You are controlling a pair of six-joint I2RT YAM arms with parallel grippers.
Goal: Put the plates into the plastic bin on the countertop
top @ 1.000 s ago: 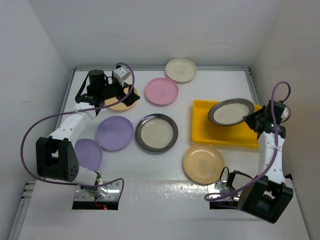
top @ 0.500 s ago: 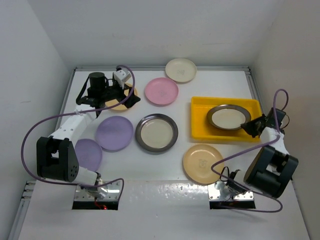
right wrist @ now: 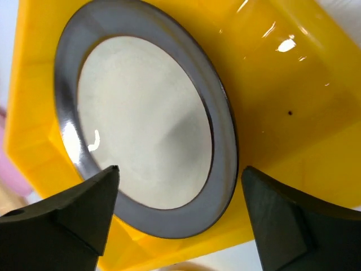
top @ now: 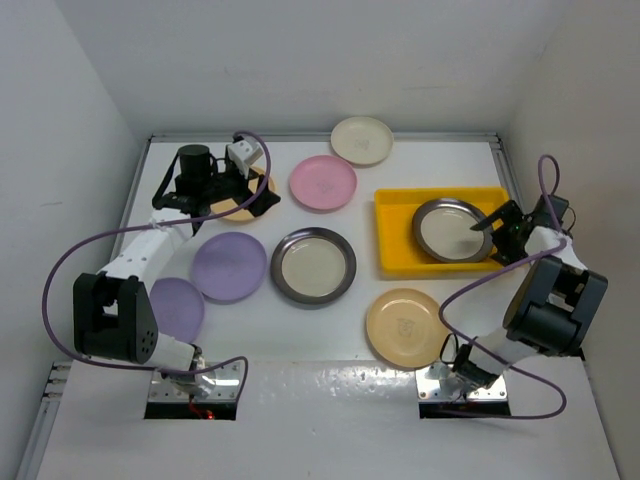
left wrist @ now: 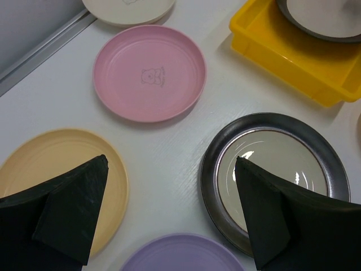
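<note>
The yellow plastic bin lies at the right of the countertop, with a steel-rimmed plate resting inside it. My right gripper is open at that plate's right edge. In the right wrist view its fingers straddle the plate's near rim without gripping, gripper over the bin. My left gripper hovers open over the yellow-orange plate; in its own view the gripper stands between that plate and a second steel-rimmed plate.
On the countertop lie a pink plate, a cream plate, two purple plates and a tan plate in front of the bin. White walls close in the sides and back.
My right gripper lowered the steel-rimmed plate into the bin and opened, letting it go. The bin slid a little to the left. The left arm barely moved.
</note>
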